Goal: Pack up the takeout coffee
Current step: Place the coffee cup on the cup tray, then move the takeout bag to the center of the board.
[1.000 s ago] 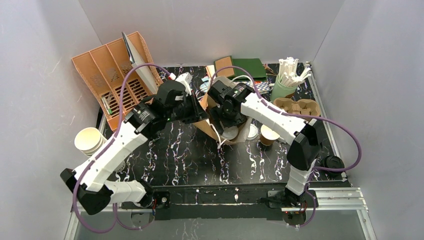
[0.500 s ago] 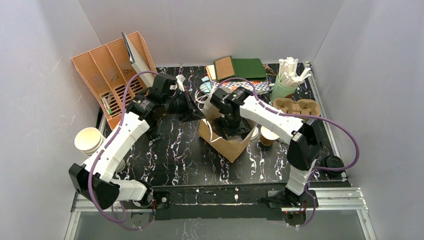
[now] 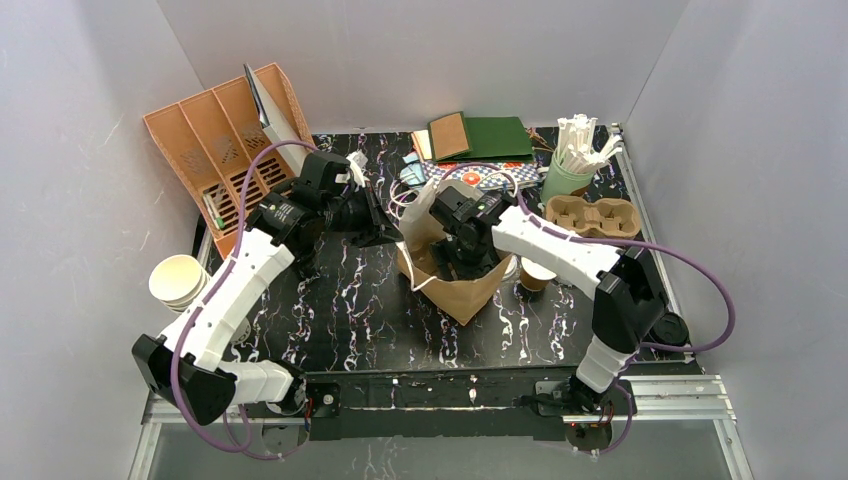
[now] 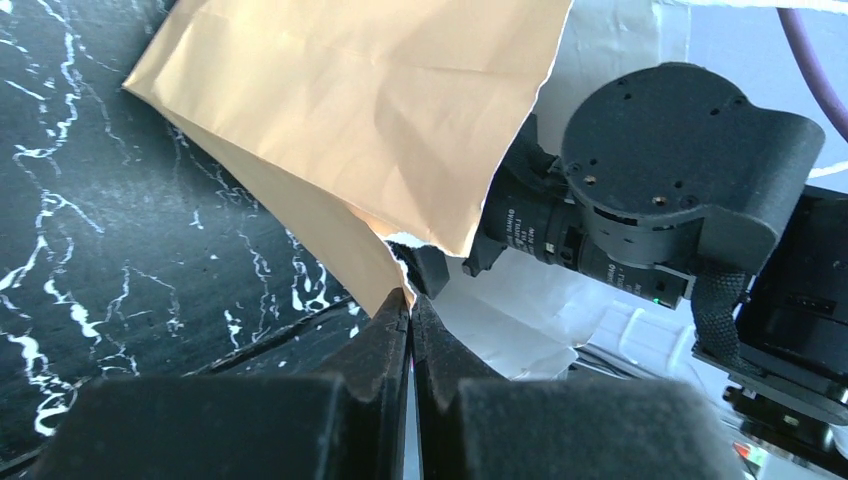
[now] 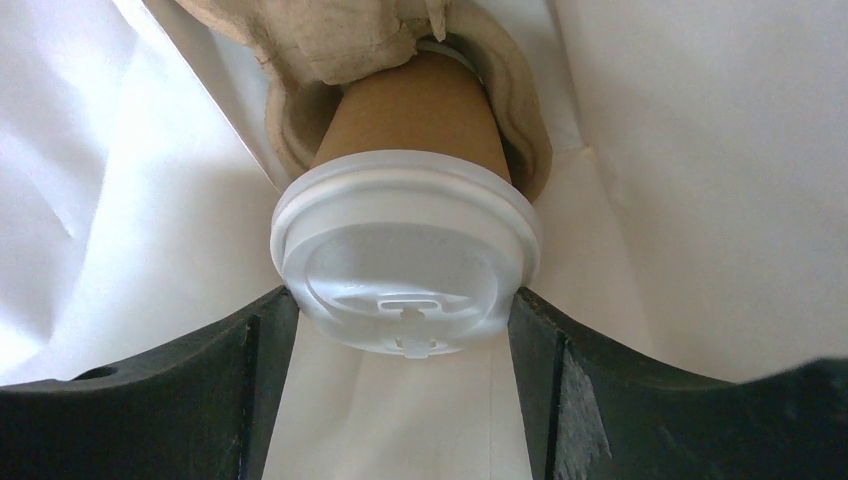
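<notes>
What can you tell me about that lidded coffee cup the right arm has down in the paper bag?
The lidded coffee cup is a tan-brown paper cup with a white round plastic lid, rimmed, with a moulded sip slot. It looks upright, lid on, its lower end sunk in a cream pulp holder inside the white-lined paper bag. The right gripper has its jaws against the lid's rim on both sides. It is hidden in the overhead view.

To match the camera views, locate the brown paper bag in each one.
Top external: paper bag at table centre, right arm reaching in.
Left wrist: its tan wall fills the top, edge pinched by the left pincer.
Right wrist: its white inside surrounds the lidded cup.
Shared landmark: right arm, in the top and left wrist views.
</notes>
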`<action>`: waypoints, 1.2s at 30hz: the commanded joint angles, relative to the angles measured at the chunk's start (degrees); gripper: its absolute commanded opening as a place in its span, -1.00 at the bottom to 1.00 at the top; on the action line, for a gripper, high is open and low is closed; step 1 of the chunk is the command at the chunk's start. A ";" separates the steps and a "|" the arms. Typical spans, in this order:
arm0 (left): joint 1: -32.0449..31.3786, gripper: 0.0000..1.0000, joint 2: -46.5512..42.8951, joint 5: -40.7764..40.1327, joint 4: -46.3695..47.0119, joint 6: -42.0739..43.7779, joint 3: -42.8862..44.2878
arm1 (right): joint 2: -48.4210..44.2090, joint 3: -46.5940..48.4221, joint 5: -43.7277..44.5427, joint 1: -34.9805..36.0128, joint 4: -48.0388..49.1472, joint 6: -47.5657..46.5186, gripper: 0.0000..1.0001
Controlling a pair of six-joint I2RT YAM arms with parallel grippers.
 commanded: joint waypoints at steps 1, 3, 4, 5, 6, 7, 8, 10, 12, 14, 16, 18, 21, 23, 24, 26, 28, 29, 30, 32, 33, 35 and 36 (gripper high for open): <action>0.12 -1.00 -0.25 -4.60 -4.98 3.40 2.59 | 2.22 -6.61 1.10 0.10 5.17 1.17 -0.29; 0.12 -1.00 0.07 -5.03 -5.49 3.64 2.88 | 2.28 -8.59 1.40 0.29 7.10 1.38 -0.28; 0.12 -1.00 0.17 -4.97 -5.40 3.72 2.79 | 2.57 -9.32 1.45 0.28 7.63 1.47 -0.28; 0.12 -1.00 0.25 -4.93 -5.35 3.74 2.74 | 2.77 -9.88 1.69 0.32 7.89 1.48 -0.28; 0.12 -1.00 0.36 -5.01 -5.32 3.82 2.76 | 2.89 -10.22 1.98 0.39 8.01 1.48 -0.28; 0.12 -1.00 0.43 -5.01 -5.31 3.90 2.77 | 2.94 -10.38 2.28 0.40 7.96 1.48 -0.28; 0.12 -1.00 0.52 -5.06 -5.18 3.91 2.83 | 2.96 -10.21 2.46 0.38 7.68 1.41 -0.28; 0.09 -1.00 0.77 -5.12 -5.26 4.08 3.03 | 2.84 -8.29 3.24 0.39 5.96 1.04 -0.26; 0.12 -1.00 1.27 -5.30 -5.83 4.42 3.78 | 2.37 -4.41 4.18 0.40 3.11 0.49 0.02; 0.12 -1.00 1.93 -5.58 -6.45 4.80 4.66 | 1.27 -0.16 5.01 0.35 0.81 0.34 0.68; 0.12 -0.99 2.58 -5.85 -6.79 5.19 5.38 | -0.01 3.71 5.11 0.34 -0.21 0.19 0.96; 0.12 -0.99 2.99 -5.73 -6.66 5.31 5.71 | -0.68 6.75 4.92 0.37 -0.64 0.28 0.97; 0.12 -0.98 3.41 -5.63 -6.33 5.38 5.87 | -1.32 11.12 5.15 0.37 -1.27 0.27 0.97; 0.12 -0.98 3.91 -5.52 -6.49 5.48 6.24 | -2.09 12.62 5.81 0.33 -0.94 0.25 0.97; 0.12 -0.98 4.24 -5.32 -6.76 5.54 6.56 | -2.71 12.83 5.92 0.32 0.14 -0.05 0.97; 0.12 -0.98 4.91 -5.30 -7.34 5.72 7.38 | -3.84 12.55 5.97 0.33 1.54 -0.53 0.97; 0.12 -0.98 5.44 -5.46 -7.77 6.08 8.31 | -4.70 12.03 5.55 0.23 2.40 -1.11 0.97; 0.12 -0.98 5.63 -5.61 -7.97 6.20 8.71 | -5.01 11.95 5.32 0.28 2.71 -1.47 0.97; 0.12 -0.98 5.73 -5.70 -8.26 6.28 9.07 | -5.36 11.85 4.98 0.30 3.15 -1.64 0.97; 0.12 -0.98 5.93 -5.88 -8.61 6.38 9.47 | -6.53 11.77 4.60 0.24 4.44 -1.83 0.97; 0.12 -0.98 5.93 -5.89 -8.72 6.38 9.53 | -7.32 11.56 4.08 0.16 5.44 -2.00 0.97; 0.12 -0.98 5.91 -6.17 -8.99 6.33 9.67 | -9.30 10.56 2.73 -0.09 8.18 -2.20 0.97; 0.12 -0.98 6.00 -6.34 -9.12 6.30 9.80 | -10.41 9.29 1.91 -0.14 9.98 -2.34 0.97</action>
